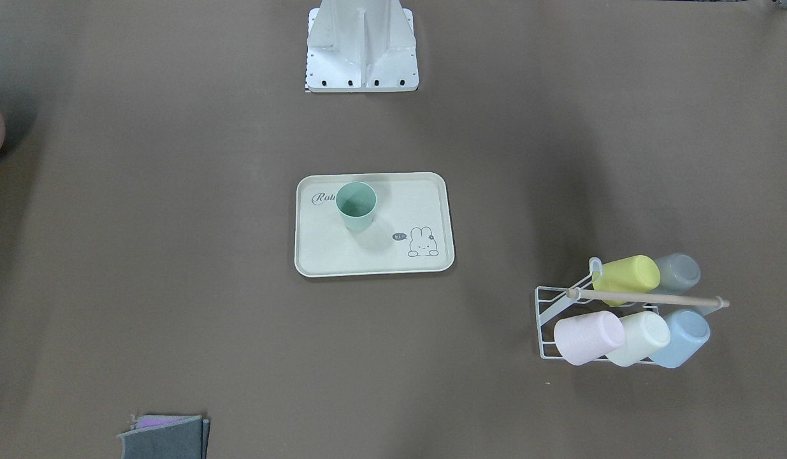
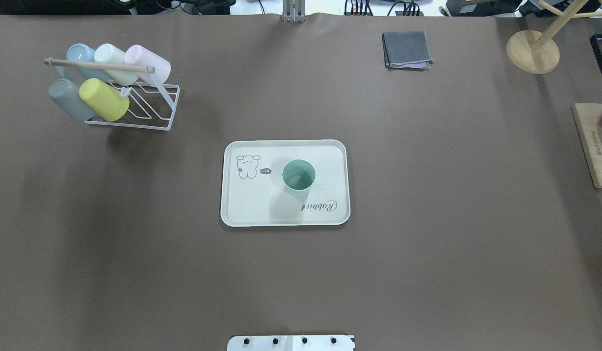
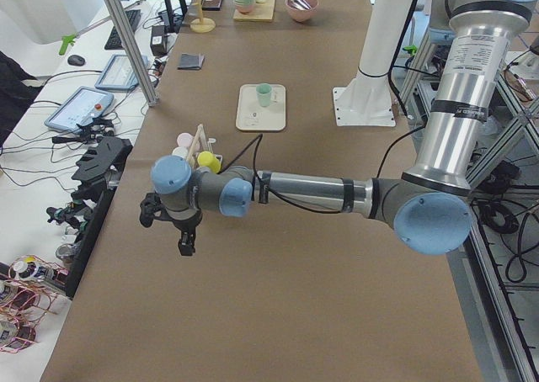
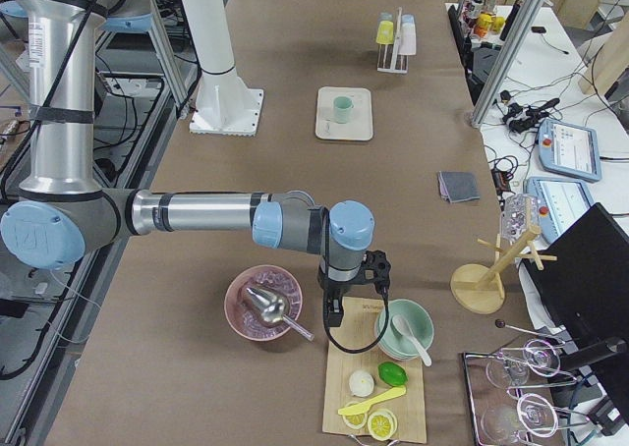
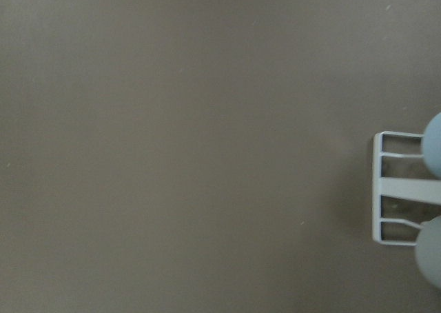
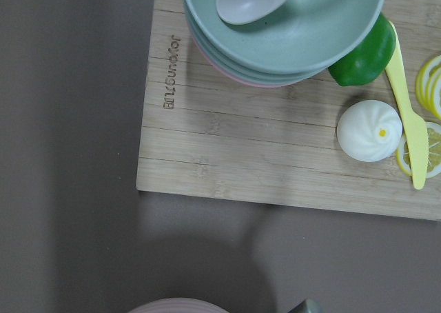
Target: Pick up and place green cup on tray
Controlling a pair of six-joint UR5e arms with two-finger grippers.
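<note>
The green cup (image 2: pixel 298 176) stands upright on the cream tray (image 2: pixel 252 204) at the middle of the table, next to the "Rabbit" lettering; it also shows in the front view (image 1: pixel 356 205) on the tray (image 1: pixel 342 255). No gripper touches it. My left gripper (image 3: pixel 183 241) hangs over the table's left end, near the cup rack, far from the tray. My right gripper (image 4: pixel 334 313) hangs over the wooden board at the right end. Both show only in the side views, so I cannot tell whether they are open or shut.
A white wire rack (image 2: pixel 135 105) holds several pastel cups, including a yellow-green one (image 2: pixel 104 99). A folded grey cloth (image 2: pixel 407 48) lies at the far side. A wooden board (image 6: pixel 275 154) carries stacked bowls (image 6: pixel 282 44), a bun and lemon slices. A pink bowl (image 4: pixel 263 304) sits beside it.
</note>
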